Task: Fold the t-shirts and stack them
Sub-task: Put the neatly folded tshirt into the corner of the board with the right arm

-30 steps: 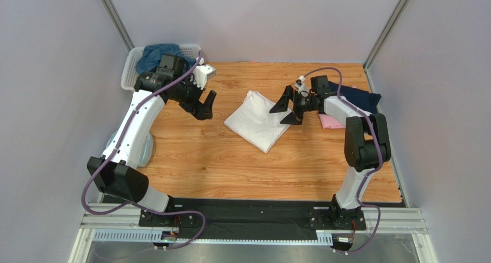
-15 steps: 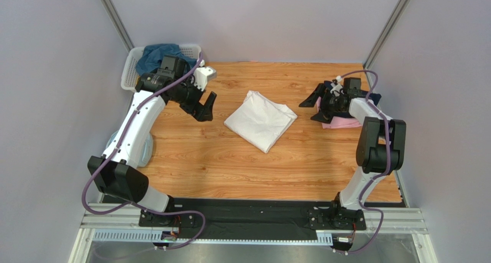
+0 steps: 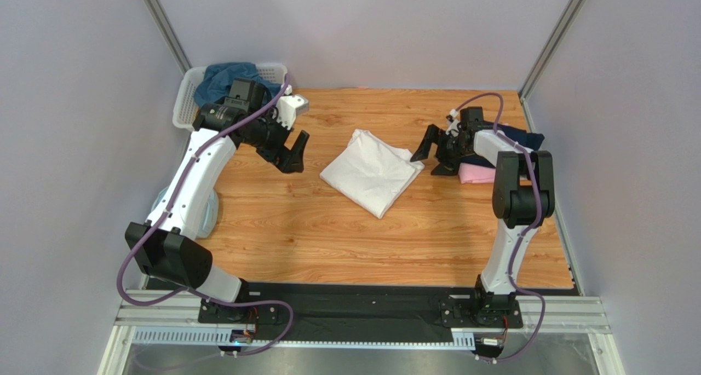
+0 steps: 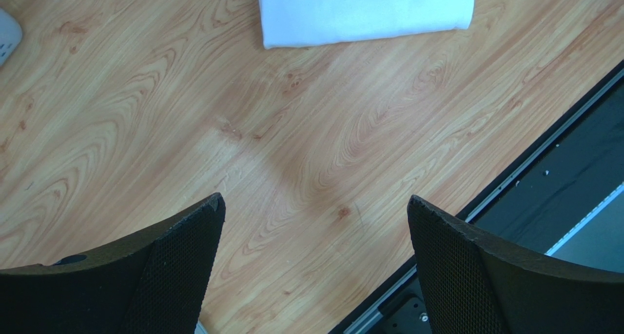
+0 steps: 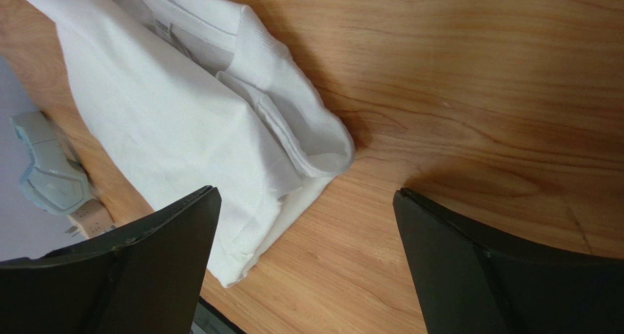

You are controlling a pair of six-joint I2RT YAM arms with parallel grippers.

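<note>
Top external view: the white t-shirt (image 3: 372, 171) lies folded and flat near the middle of the wooden table (image 3: 329, 235), turned at an angle. The left gripper (image 3: 293, 152) hangs above bare wood to the left of it, well apart from the cloth, with its jaws wide open and nothing between them. The right gripper (image 3: 431, 156) is just beside the right corner of the white t-shirt, also wide open and holding nothing. Behind the right arm, near the right edge of the table, the navy t-shirt (image 3: 520, 137) and the pink t-shirt (image 3: 475, 175) lie together. The teal-blue t-shirt (image 3: 222, 75) sits in the white basket (image 3: 184, 97) at the far left corner.

Left wrist view: the two black fingers (image 4: 154, 275) of the left gripper (image 4: 315, 261) stand far apart over plain wood. They grip nothing. One edge of the white t-shirt (image 4: 362, 8) shows at the top, apart from the fingers.

Right wrist view: the right gripper (image 5: 307, 264) is spread wide and empty, and its fingers (image 5: 505, 275) frame a folded corner of the white t-shirt (image 5: 183, 122), where the layers and the collar are seen. I cannot tell whether a finger touches the cloth. A light-blue object lies at the left edge.
</note>
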